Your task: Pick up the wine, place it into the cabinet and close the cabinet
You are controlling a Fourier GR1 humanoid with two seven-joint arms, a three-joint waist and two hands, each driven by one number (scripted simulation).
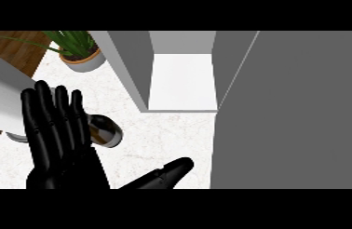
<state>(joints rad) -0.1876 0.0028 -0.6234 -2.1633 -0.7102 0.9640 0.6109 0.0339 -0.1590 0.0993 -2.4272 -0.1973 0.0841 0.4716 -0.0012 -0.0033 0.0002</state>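
My left hand (58, 130) rests flat-fingered, holding nothing; right hand (161, 174) not in view. Cabinet door (282, 111) doesn't block reach to wine bottle (103, 130).

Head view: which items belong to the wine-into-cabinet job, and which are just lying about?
Job:
- cabinet, open, door swung out
- left hand, open, fingers up
- right hand, not in view
- wine bottle, behind the left hand

Lying about:
- potted plant
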